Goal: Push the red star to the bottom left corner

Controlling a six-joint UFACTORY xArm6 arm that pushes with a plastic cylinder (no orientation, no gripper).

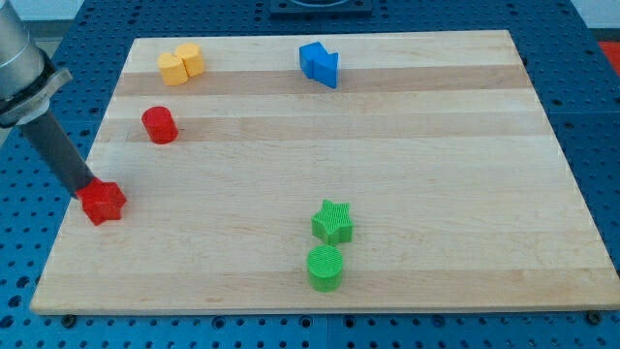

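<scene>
Pressing at the board's left edge

My tip (83, 191) sits right against the red star (103, 203), apparently touching its upper-left side. It's a chunky, glossy red block, low on the wooden board (387, 165), near the view's left edge.

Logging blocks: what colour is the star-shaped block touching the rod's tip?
Red star block, clearest in camera view.

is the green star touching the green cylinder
Yes, the green star sits right above the green cylinder, and their edges meet with no board showing between them.
</scene>
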